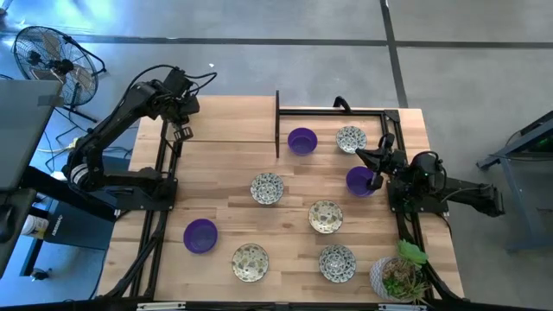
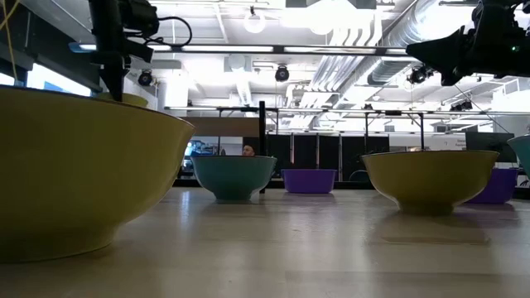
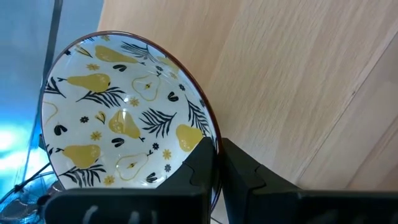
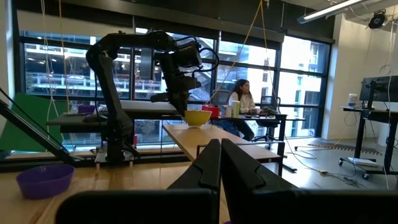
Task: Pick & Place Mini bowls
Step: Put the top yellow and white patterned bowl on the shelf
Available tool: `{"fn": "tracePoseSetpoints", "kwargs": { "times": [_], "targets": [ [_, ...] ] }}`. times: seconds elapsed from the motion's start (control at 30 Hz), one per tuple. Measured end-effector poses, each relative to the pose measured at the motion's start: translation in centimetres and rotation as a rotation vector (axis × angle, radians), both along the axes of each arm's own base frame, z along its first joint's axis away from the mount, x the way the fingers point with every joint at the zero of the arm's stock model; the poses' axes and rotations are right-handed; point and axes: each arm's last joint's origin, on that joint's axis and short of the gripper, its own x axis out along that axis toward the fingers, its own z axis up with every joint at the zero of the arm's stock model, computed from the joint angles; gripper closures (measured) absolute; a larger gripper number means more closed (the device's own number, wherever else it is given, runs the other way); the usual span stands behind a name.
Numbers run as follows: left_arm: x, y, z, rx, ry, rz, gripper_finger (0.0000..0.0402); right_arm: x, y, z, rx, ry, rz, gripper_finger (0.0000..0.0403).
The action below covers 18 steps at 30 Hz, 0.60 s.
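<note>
The pear bowl (image 3: 124, 118) is pinched by its rim in the left gripper (image 3: 214, 165), up in the air at the table's (image 1: 225, 138) far left edge. The fingers are nearly shut on the rim. Looks like one bowl picked, not put down yet. Eight more bowls sit on the table: 3 purple, e.g. (image 1: 200, 235), and 5 patterned, e.g. (image 1: 267, 187). The right gripper (image 1: 373, 181) is shut and empty, over a purple bowl (image 1: 359, 180). Most of the job is left, I think.

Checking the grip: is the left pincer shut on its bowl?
Yes, shut. The left pincer pinches the rim of the pear-patterned bowl, held above the table.
</note>
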Motion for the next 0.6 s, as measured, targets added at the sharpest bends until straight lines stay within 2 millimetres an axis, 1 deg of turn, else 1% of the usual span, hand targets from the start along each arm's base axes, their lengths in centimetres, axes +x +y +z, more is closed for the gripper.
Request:
{"fn": "tracePoseSetpoints", "kwargs": {
  "times": [0.17, 0.43, 0.6],
  "targets": [
    [0.00, 0.01, 0.00, 0.001, 0.000, 0.003, 0.0381, 0.00, 0.00, 0.00, 0.000, 0.000, 0.000, 0.0403],
    [-0.04, 0.00, 0.00, 0.004, 0.008, 0.004, 0.0324, 0.00, 0.00, 0.00, 0.000, 0.000, 0.000, 0.0403],
    [-0.12, -0.11, -0.04, -0.008, 0.015, 0.003, 0.0314, 0.00, 0.00, 0.00, 0.000, 0.000, 0.000, 0.0403]
  ]
}}
